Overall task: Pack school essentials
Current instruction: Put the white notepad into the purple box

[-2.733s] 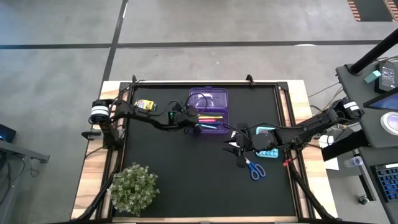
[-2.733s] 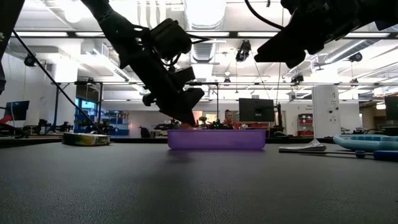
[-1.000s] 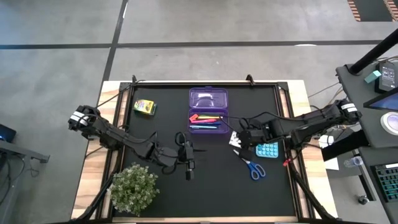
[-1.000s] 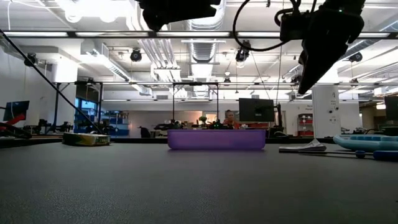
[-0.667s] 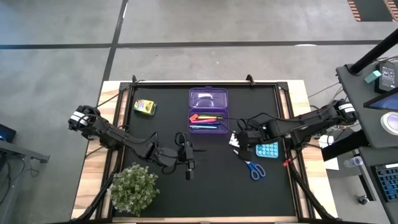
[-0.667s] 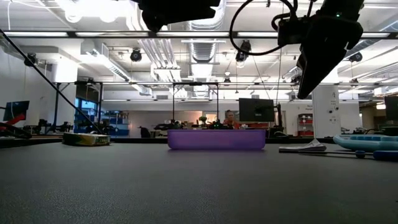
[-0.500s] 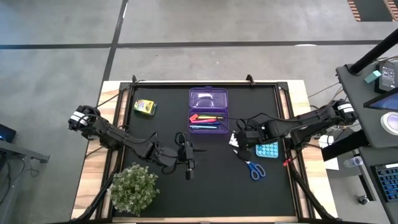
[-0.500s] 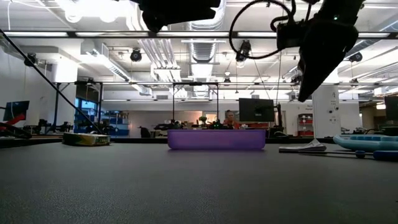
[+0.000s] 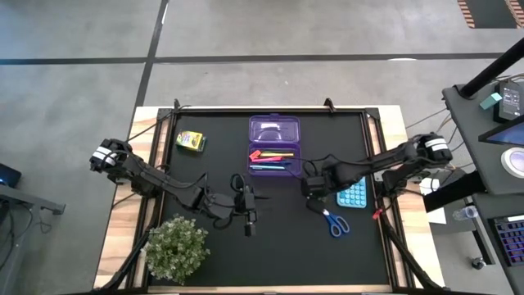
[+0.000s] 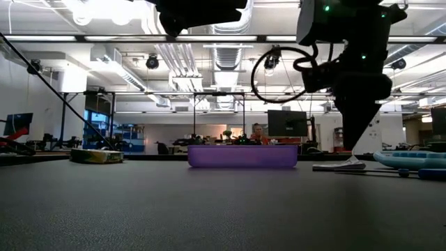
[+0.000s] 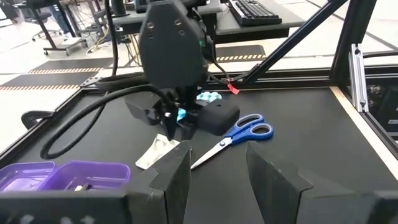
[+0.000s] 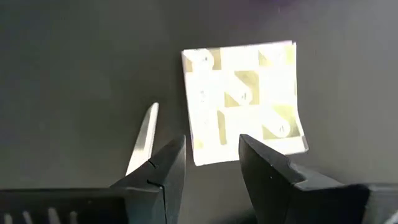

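Observation:
The white patterned square (image 12: pixel 242 99) lies flat on the black mat, next to the blue-handled scissors (image 9: pixel 333 221). My right gripper (image 12: pixel 211 163) is open and points down over the square's edge; in the low view my right gripper (image 10: pixel 354 159) reaches almost to the mat. The open purple pencil case (image 9: pixel 273 156) holds pink, yellow and blue pens. The yellow-green crayon box (image 9: pixel 190 140) lies near the far left corner. My left gripper (image 9: pixel 248 225) is open and waits well above the table's middle, holding nothing. My right gripper comes at the white square's edge (image 12: pixel 214 158) from above, pointing down, with its open fingers (image 12: pixel 166 171) standing on either side of that edge. The square lies flat on the mat. Whether the fingertips touch it, I cannot tell.
A light-blue palette-like piece (image 9: pixel 352 197) lies right of my right gripper, and the scissors' blade tip (image 12: pixel 143 140) lies close beside its fingers. A bushy potted plant (image 9: pixel 176 246) stands at the near left corner. Bare mat stretches along the near edge.
My right gripper has come down from well above the table to the mat at the white square, shifting slightly toward the table's left and tipping to point straight down. Nothing on the table has moved.

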You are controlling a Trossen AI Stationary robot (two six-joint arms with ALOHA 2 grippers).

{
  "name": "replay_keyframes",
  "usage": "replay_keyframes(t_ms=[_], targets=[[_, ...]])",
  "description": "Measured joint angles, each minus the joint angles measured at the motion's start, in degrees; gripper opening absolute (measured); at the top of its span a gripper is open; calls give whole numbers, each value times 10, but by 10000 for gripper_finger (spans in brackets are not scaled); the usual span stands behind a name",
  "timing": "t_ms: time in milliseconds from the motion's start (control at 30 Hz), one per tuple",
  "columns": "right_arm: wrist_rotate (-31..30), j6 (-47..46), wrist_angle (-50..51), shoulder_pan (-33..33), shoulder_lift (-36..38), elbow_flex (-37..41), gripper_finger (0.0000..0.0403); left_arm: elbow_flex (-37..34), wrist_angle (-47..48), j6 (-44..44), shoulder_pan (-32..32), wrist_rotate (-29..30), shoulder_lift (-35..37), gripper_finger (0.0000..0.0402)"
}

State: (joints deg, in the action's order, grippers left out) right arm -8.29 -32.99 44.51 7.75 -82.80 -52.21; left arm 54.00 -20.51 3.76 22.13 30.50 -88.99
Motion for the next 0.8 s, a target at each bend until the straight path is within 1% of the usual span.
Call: replay_keyframes(t_ms=[233, 333, 500, 800], targets=[[3, -9, -24, -18, -3, 1, 142, 0, 0, -1, 0, 2, 0, 138], [2, -6, -44, -19, -6, 1, 155, 0, 0, -1, 0, 17, 0, 138], [2, -2, -59, -20, -13, 1, 179, 0, 0, 0, 0, 18, 0, 138], [2, -1, -57, -21, -15, 2, 180, 0, 0, 1, 0, 18, 0, 138]])
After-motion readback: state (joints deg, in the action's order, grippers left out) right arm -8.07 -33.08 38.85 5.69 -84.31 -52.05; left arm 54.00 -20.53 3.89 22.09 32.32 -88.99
